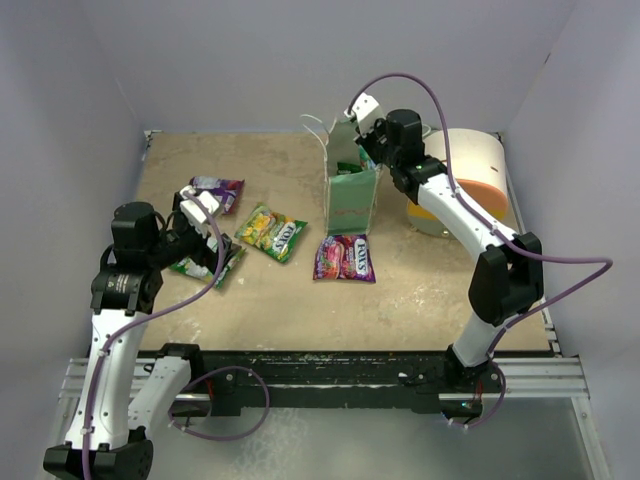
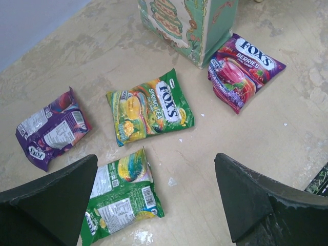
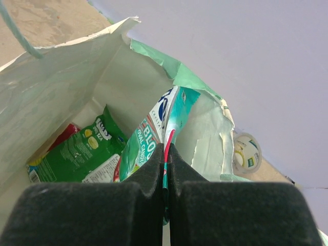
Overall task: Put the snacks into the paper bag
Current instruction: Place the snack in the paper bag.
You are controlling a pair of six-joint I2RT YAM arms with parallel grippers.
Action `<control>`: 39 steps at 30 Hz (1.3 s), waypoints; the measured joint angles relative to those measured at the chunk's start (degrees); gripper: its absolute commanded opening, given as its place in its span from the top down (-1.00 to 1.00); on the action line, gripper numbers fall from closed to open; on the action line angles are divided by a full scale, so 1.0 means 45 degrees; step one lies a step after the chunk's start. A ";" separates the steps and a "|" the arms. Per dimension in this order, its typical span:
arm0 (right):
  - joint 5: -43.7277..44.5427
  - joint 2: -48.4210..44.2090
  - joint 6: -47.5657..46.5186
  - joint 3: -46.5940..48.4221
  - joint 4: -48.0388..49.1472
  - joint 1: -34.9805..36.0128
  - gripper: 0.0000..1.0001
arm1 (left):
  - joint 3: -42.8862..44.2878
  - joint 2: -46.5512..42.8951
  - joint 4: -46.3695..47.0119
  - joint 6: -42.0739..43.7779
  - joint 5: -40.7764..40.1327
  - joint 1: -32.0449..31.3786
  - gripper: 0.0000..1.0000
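The paper bag (image 1: 352,200) stands upright at the middle back of the table. My right gripper (image 3: 165,154) hangs over its open mouth, shut on a teal snack packet (image 3: 171,115) that reaches down inside. A green packet (image 3: 82,148) and a red one (image 3: 64,134) lie at the bag's bottom. On the table lie a purple packet (image 2: 51,129), a green-yellow one (image 2: 151,106), a magenta one (image 2: 243,69) against the bag's foot (image 2: 187,23), and a green one (image 2: 120,197). My left gripper (image 2: 156,164) hovers open above the green packet, holding nothing.
A white cylinder with an orange-yellow face (image 1: 472,170) lies right of the bag, behind my right arm. A small plastic tub (image 3: 247,152) sits beside the bag. Pale walls close in the table on three sides; a metal rail (image 1: 320,375) runs along the near edge.
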 measured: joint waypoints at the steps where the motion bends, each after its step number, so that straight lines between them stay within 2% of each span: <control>1: 0.0024 0.0000 0.0005 0.0000 0.0034 0.0000 0.97 | -0.0039 0.0000 0.0000 0.0000 0.0000 0.0000 -0.98; 6: 0.0092 0.0000 0.0010 0.0000 0.0194 0.0000 0.84 | -0.0083 -0.0005 0.0000 0.0000 0.0010 0.0000 -0.98; 11: 0.0306 0.0000 0.0015 -0.0063 0.0311 0.0000 0.65 | -0.0087 -0.0024 0.0000 0.0005 0.0015 0.0000 -0.98; 14: 0.0325 -0.0010 0.0029 -0.0189 0.0393 0.0000 0.47 | -0.0087 -0.0024 0.0000 0.0005 0.0015 0.0000 -0.98; 21: 0.0389 -0.0233 0.0049 -0.0233 0.0389 0.0000 0.25 | -0.0087 0.0005 0.0000 0.0005 0.0015 0.0000 -0.99; 27: 0.0257 -0.1141 0.0223 -0.0228 0.0185 0.0000 -0.20 | -0.0087 0.0015 0.0005 0.0005 -0.0015 0.0000 -0.98; 34: -0.0505 -0.2351 0.0291 0.0053 -0.0593 0.0000 -0.46 | -0.0087 0.0015 0.0228 -0.0015 -0.0534 0.0000 -0.98; 39: -0.1802 -0.3225 0.0291 0.0063 -0.1744 0.0000 -0.61 | -0.0092 0.0015 0.0437 -0.0078 -0.1370 0.0000 -0.98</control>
